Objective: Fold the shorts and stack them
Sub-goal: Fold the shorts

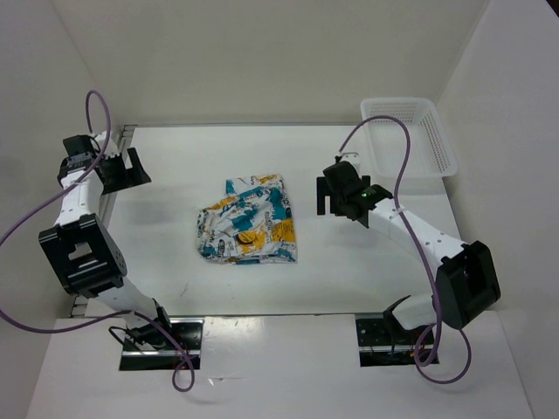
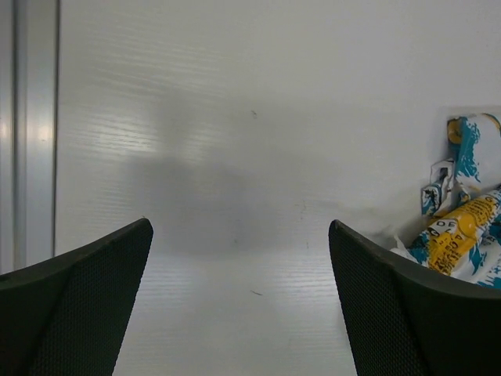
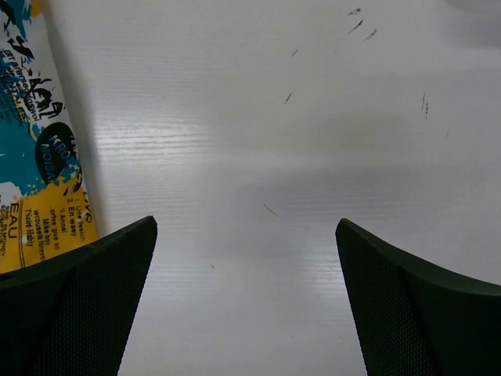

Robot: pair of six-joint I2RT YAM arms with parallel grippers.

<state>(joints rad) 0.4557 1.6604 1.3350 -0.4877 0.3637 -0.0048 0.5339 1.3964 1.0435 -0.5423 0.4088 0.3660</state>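
The shorts (image 1: 249, 222), white with teal, yellow and black print, lie crumpled in the middle of the table. Their edge shows at the right of the left wrist view (image 2: 462, 227) and at the left of the right wrist view (image 3: 39, 149). My left gripper (image 1: 133, 170) is open and empty over bare table at the far left, well apart from the shorts. My right gripper (image 1: 325, 197) is open and empty just right of the shorts, not touching them.
A white plastic mesh basket (image 1: 410, 135) stands at the back right corner, empty as far as I can see. A metal rail (image 2: 31, 133) runs along the table's left edge. White walls close in the table on three sides.
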